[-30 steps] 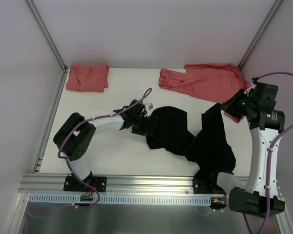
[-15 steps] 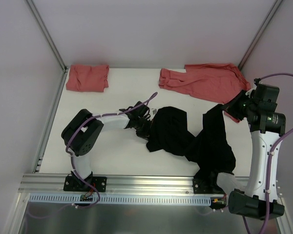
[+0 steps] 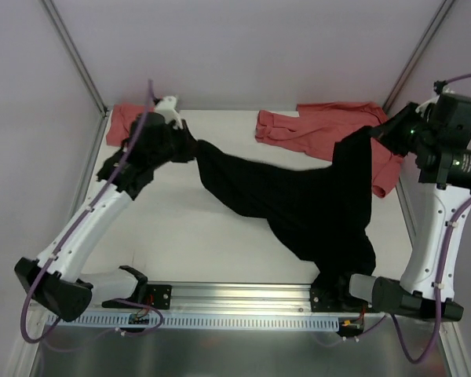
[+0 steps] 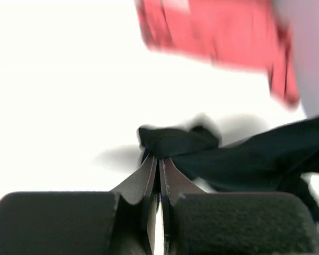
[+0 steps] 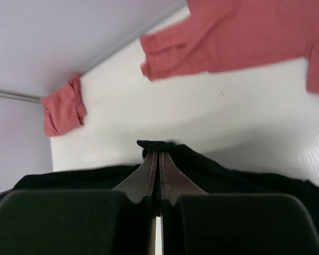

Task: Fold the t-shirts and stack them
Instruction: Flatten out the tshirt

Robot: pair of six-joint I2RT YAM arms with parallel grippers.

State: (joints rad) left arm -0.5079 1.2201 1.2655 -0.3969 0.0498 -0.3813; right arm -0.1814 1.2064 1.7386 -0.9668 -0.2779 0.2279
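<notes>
My left claw (image 3: 190,146) is clenched on a bunched corner of the black t-shirt (image 3: 298,196), and my right claw (image 3: 377,135) is pinched tight on another edge of it. The cloth hangs stretched between the two above the white worktop (image 3: 180,228), sagging in deep folds. Its lowest part drapes down by the metal rail (image 3: 235,292) at the near edge. The spread salmon-red t-shirt (image 3: 318,126) lies rumpled at the far right, partly behind the black cloth. The folded salmon-red t-shirt (image 3: 118,122) sits in the far left corner, half hidden by my left arm. Plain pale walls (image 3: 243,47) close in the worktop.
</notes>
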